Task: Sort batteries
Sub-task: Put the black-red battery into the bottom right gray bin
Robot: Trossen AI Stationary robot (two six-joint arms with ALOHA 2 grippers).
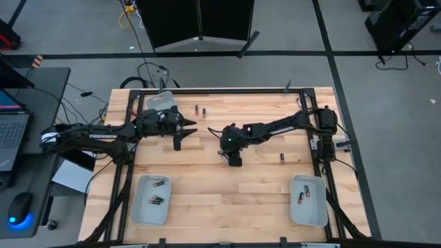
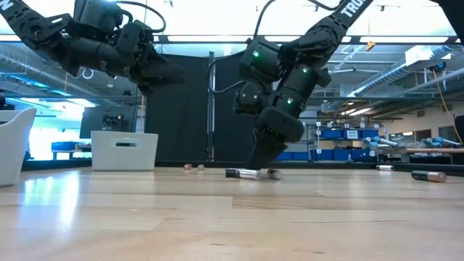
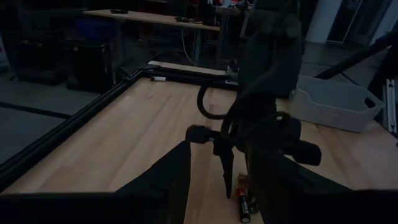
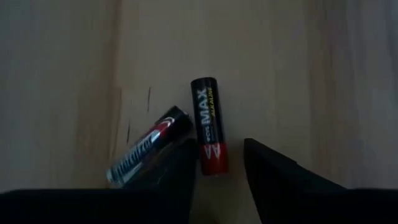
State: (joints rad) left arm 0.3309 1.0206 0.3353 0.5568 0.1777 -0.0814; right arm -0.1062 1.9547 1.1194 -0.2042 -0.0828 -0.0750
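Dark right gripper (image 4: 219,169) tipped down at the table, fingers apart astride a red-ended battery (image 4: 209,126).

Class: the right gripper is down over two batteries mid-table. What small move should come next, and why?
Probably close the right gripper: its open fingers already straddle the red-ended battery, while the silvery battery lies touching it, outside one finger. The left gripper waits raised.

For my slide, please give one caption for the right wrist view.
Right gripper fingers open around a black-and-red AA battery, a second battery touching it.
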